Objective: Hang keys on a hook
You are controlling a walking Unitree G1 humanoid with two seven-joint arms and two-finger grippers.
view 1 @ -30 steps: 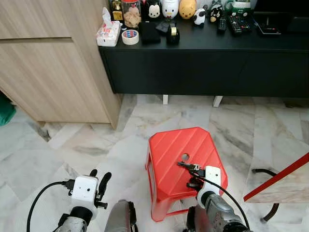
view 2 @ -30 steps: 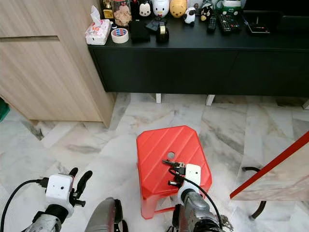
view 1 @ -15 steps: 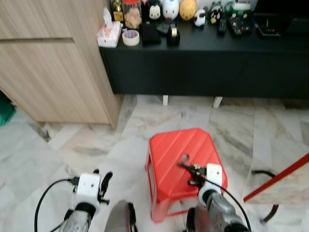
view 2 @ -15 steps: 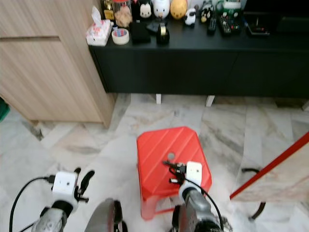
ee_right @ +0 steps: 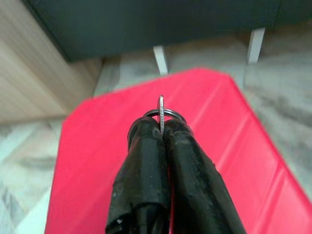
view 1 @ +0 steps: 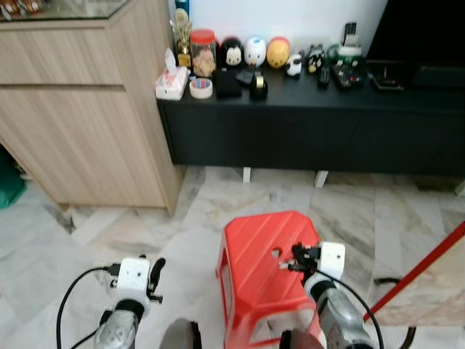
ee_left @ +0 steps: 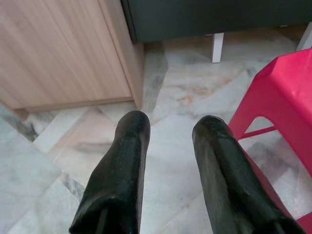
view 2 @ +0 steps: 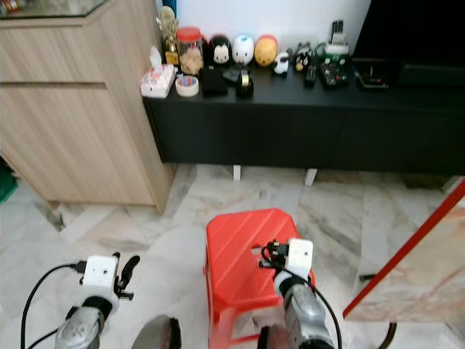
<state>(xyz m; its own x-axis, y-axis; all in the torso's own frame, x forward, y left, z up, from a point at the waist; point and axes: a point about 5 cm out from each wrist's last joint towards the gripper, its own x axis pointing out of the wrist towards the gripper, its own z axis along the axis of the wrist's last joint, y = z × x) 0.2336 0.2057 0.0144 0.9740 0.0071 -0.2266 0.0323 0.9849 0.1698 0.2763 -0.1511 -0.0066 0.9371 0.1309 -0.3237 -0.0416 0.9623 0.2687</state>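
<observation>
The right pincer (ee_right: 162, 127) is closed tight on a small metal key ring (ee_right: 161, 113), whose thin edge and loop stick out just past the two black fingertips. Directly beneath and beyond this pincer sits a red plastic stool (view 1: 265, 269) with a ribbed top, standing on the pale marble floor (view 1: 109, 225). No hook can be made out.

The left pincer (ee_left: 168, 127) hangs low off to the side of the stool, its two black fingers (ee_left: 124, 165) apart with nothing between them, pointing at bare marble floor. The stool's corner lies just beside one of these fingers.

Beyond the left pincer stands a light wooden cabinet (view 1: 80, 123). Beyond the right pincer and the stool, a long black bench (view 1: 312, 120) on short white legs runs along the wall. On its top sit a tissue pack (view 1: 171, 82), a roll of tape (view 1: 200, 88), a jar with a red lid (view 1: 204, 52), several round toy figures (view 1: 255, 51) and remote controls (view 1: 339, 74).
</observation>
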